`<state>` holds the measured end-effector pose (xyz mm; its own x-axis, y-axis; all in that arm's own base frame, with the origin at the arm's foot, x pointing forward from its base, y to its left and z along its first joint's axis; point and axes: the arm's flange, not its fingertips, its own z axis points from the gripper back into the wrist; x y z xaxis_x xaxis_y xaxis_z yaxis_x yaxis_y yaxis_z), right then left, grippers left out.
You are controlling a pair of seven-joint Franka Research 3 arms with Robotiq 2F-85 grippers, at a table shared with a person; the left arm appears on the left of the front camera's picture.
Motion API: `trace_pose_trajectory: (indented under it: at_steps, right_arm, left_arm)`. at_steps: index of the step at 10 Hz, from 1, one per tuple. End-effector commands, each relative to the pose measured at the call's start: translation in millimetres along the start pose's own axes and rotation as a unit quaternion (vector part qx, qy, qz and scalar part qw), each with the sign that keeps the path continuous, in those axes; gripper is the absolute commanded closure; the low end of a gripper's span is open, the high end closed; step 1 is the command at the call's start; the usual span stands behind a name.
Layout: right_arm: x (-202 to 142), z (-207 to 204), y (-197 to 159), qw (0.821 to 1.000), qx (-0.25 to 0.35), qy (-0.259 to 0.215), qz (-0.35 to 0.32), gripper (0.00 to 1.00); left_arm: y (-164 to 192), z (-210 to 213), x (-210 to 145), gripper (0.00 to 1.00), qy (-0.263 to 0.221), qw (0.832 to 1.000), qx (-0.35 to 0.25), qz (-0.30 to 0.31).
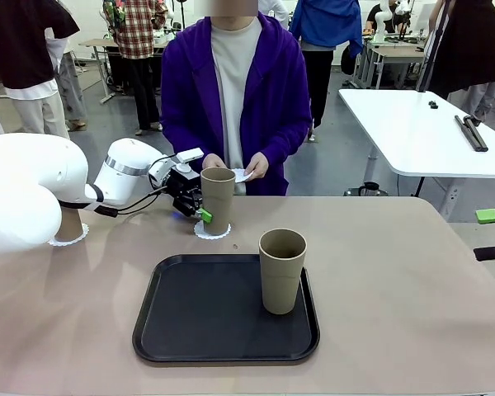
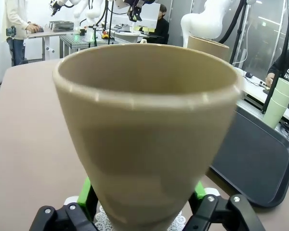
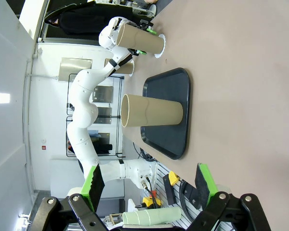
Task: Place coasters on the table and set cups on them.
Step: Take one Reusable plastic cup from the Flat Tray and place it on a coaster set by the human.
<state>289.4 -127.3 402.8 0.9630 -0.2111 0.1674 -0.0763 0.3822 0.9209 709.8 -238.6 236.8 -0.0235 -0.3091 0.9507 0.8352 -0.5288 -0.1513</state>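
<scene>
Beige-tan tabletop with rounded corners [image 1: 412, 272] takes up the foreground of a busy workroom. A white rectangular table [image 1: 421, 132] stands beyond it to the right, and several people stand at benches farther off. A person in a purple jacket [image 1: 235, 91] stands at the far edge, holding small white paper doilies [image 1: 242, 175] at waist height.

A black rounded-square tray [image 1: 190, 322] lies near the front centre of the tabletop. One tall tapered tan cup [image 1: 281, 271] stands upright on the tray's right part. A second tan cup [image 1: 217, 200] stands upright just beyond the tray, on a round white lacy coaster [image 1: 212, 232]. A third tan cup [image 1: 71, 224], partly hidden by the white left arm [image 1: 33, 181], stands on another lacy coaster [image 1: 70, 238] at the table's left.

Left gripper [image 1: 205, 213] is at the base of the second cup, with a green pad [image 2: 86, 191] on each side of it. The pads stand just clear of the cup. Right gripper [image 3: 149, 187] has its jaws spread wide with nothing between them, well apart from the tray and the cups.
</scene>
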Motion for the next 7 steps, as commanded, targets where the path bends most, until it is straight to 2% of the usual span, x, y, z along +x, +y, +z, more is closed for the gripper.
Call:
trace_pose_trajectory:
  at_steps: [1,7]
  right_arm:
    - [0.7,-0.5,1.1,1.000,0.006,-0.001,0.004,0.00]
    - [0.7,-0.5,1.1,1.000,0.006,-0.001,0.004,0.00]
  left_arm:
    - [15.9,10.3,4.1,0.00,0.020,1.000,-0.004,0.008]
    - [12.6,12.4,9.4,0.00,0.033,0.999,-0.003,0.002]
